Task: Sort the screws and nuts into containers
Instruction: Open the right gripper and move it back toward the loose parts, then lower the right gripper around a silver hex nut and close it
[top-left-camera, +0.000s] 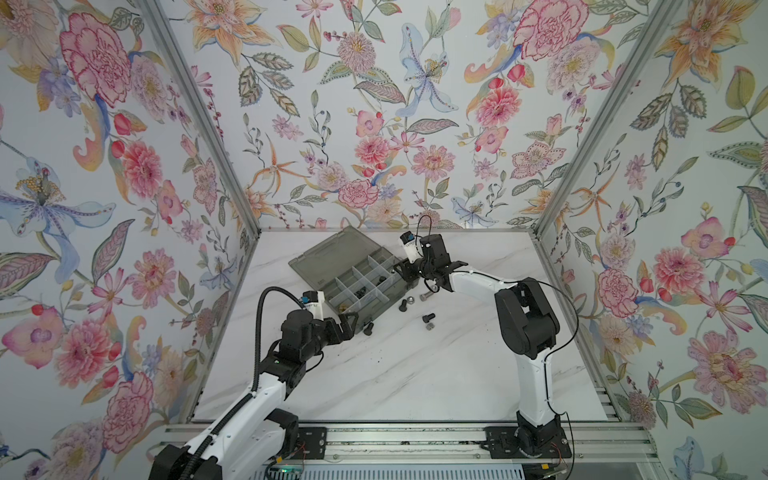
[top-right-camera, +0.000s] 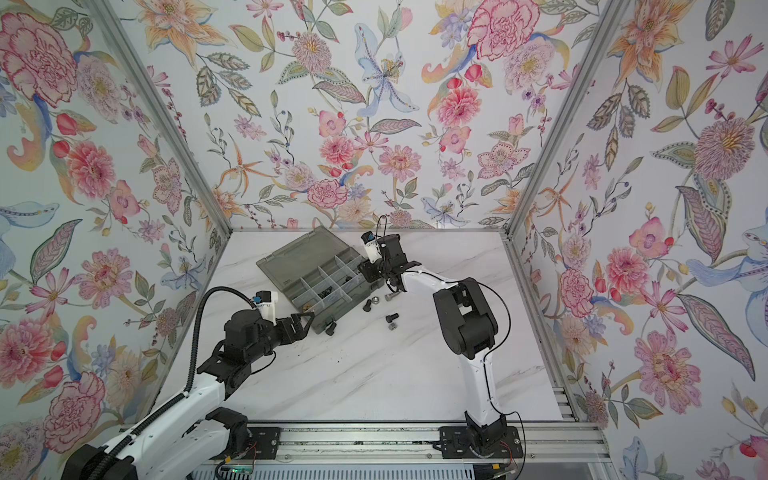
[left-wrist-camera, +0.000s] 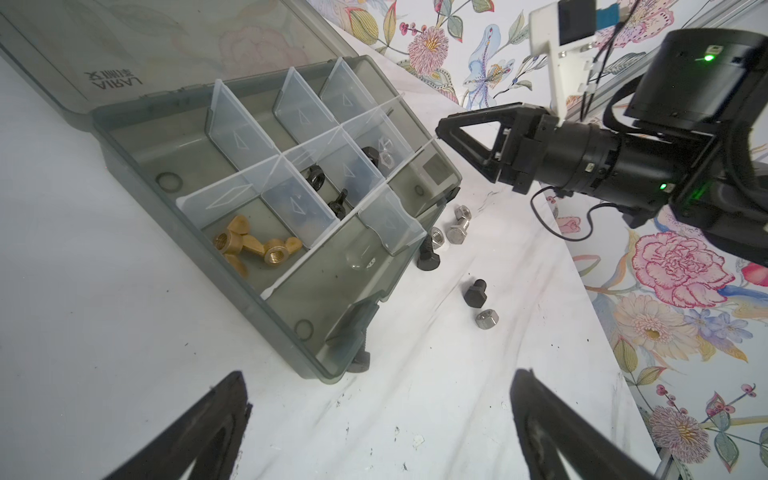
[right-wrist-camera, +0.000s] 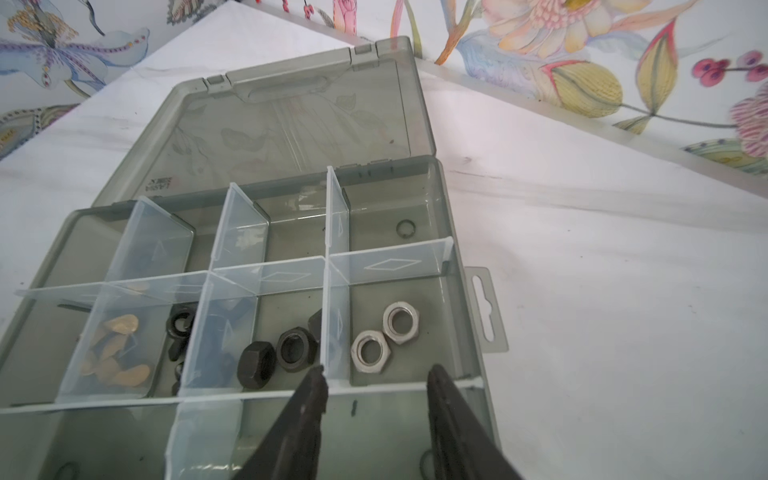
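Two silver nuts (right-wrist-camera: 370, 367) are seen under the right gripper (right-wrist-camera: 376, 372), jaws parted and empty; the divider (right-wrist-camera: 336, 266) beside one finger could be snagged.

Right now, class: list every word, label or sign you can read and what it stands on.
"LARIA", mirrored, reading unsure: on the organizer box lid.
Smaller line beside it: too blurred to read.
Diamond and triangle marks, no words: on the clear dividers.

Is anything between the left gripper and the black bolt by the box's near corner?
Nothing visible does. Only bare table lies between the open left gripper and the black bolt, which sits right at the box corner.
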